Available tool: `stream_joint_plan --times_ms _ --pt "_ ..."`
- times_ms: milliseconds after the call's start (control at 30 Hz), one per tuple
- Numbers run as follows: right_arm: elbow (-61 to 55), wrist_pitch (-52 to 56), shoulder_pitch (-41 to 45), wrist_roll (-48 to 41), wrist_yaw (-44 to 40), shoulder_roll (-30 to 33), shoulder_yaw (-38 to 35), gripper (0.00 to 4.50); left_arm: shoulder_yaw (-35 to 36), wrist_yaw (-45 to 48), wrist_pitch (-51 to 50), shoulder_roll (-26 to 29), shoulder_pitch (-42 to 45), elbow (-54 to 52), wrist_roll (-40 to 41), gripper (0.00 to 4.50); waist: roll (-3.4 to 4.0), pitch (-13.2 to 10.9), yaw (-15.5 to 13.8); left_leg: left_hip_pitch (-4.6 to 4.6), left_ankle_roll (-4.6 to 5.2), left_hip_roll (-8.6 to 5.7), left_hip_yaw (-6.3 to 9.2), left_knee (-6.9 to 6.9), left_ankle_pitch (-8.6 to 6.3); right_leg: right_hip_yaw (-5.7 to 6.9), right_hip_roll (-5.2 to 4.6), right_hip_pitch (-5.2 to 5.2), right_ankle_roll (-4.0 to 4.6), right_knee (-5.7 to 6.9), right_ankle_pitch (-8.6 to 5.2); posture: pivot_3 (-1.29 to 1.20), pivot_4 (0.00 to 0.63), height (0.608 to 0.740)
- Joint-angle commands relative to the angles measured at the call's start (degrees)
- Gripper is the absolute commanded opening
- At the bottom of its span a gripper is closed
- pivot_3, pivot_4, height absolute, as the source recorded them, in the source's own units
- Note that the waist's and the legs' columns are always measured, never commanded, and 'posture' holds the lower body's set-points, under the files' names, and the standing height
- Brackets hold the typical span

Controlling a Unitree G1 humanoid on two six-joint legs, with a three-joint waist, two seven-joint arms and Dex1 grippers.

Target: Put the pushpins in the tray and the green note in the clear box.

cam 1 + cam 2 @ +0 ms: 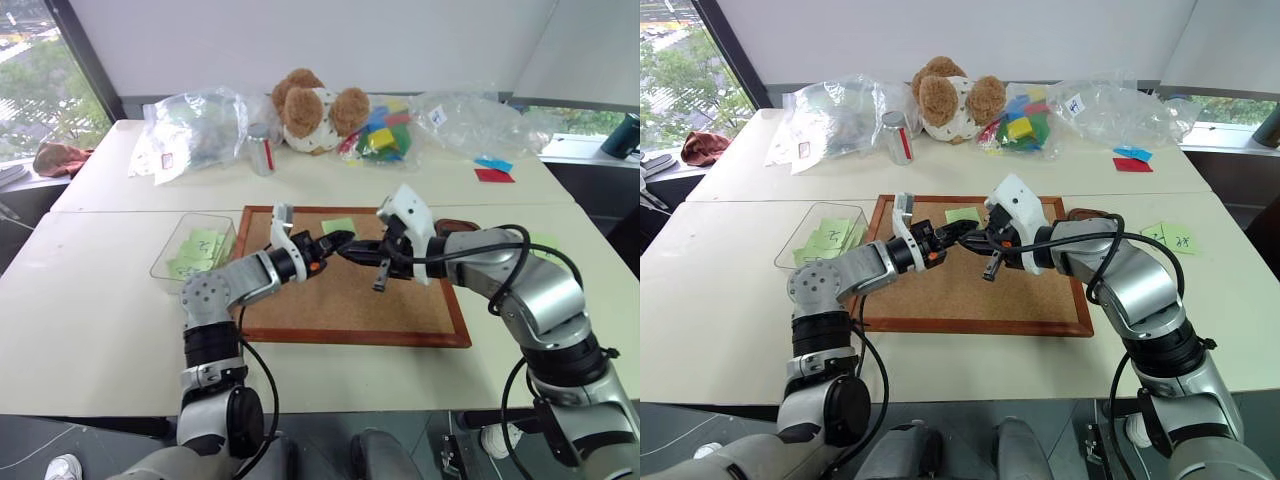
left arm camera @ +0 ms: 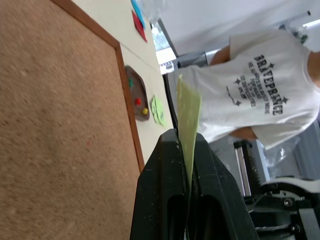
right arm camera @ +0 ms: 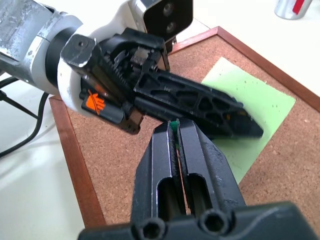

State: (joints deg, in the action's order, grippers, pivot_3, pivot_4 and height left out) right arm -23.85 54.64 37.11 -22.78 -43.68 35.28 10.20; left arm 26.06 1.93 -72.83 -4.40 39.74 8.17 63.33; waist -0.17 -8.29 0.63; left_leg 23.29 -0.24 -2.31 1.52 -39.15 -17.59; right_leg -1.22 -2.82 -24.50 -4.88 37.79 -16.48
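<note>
My left gripper is clamped shut on a green note, which stands edge-on between the fingers and runs straight out past their tips along the line the gripper points. My right gripper is also closed tight, with a tiny green speck pinched at its tip; I cannot tell what that speck is. Both grippers meet tip to tip above the corkboard. The tray sits just beside the board's right edge, holding pushpins with red, yellow and green heads. The clear box sits off the board's left edge with green notes inside, their handwriting too small to read. A person's white shirt reads something like "BRAVEPRINCE" in dark letters; the lines beneath are illegible.
</note>
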Motion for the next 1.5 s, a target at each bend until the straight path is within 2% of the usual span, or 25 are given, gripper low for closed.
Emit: stream_joint_plan --times_ms 33,567,1233,1333,1467,1500 --pt "-2.3 -0.3 1.4 -1.0 0.2 0.5 -1.9 0.0 0.0 0.4 1.5 0.6 0.7 -0.3 1.5 0.06 0.0 0.0 0.0 0.0 0.0 0.0 0.0 0.0 0.0 0.0 0.0 0.0 0.0 0.0 0.0 0.0 0.15 0.74" --pt "-1.5 -1.2 1.5 -0.4 0.5 0.6 -1.2 0.0 -0.8 0.8 2.7 1.4 0.2 -0.5 3.4 0.06 0.0 0.0 0.0 0.0 -0.01 -0.01 0.0 -0.01 0.0 0.0 0.0 0.0 0.0 0.03 0.0 0.0 0.15 0.74" --pt "-0.1 -3.4 1.6 2.1 1.5 0.1 0.2 0.0 -1.5 -4.2 2.1 1.5 -1.8 -2.0 14.1 0.06 -0.01 0.0 0.0 -0.01 -0.05 -0.01 0.0 -0.05 0.03 -0.01 0.0 -0.04 0.0 0.15 0.0 0.0 0.15 0.74" --pt "0.1 -3.3 1.6 2.1 1.6 0.0 0.1 0.92 -1.6 -4.7 2.6 1.8 -1.7 -1.7 14.9 0.0 -0.01 0.0 0.0 -0.01 -0.05 -0.01 0.0 -0.05 0.04 -0.01 0.0 -0.04 0.0 0.16 0.0 0.0 0.15 0.74" --pt "0.0 -2.8 1.6 1.7 2.0 -0.4 -0.2 2.91 -1.4 -5.1 3.3 2.3 -1.5 -1.3 16.2 0.0 -0.01 0.0 0.0 -0.01 -0.06 -0.01 0.0 -0.05 0.04 -0.01 0.0 -0.04 0.0 0.17 0.0 0.0 0.15 0.74" --pt "0.0 -2.7 1.6 1.5 2.0 -0.6 -0.3 2.91 -1.4 -5.2 3.5 2.4 -1.5 -1.2 16.5 0.0 -0.01 0.0 0.0 -0.01 -0.06 -0.01 0.0 -0.05 0.04 -0.01 0.01 -0.04 0.0 0.17 0.0 0.0 0.15 0.74"
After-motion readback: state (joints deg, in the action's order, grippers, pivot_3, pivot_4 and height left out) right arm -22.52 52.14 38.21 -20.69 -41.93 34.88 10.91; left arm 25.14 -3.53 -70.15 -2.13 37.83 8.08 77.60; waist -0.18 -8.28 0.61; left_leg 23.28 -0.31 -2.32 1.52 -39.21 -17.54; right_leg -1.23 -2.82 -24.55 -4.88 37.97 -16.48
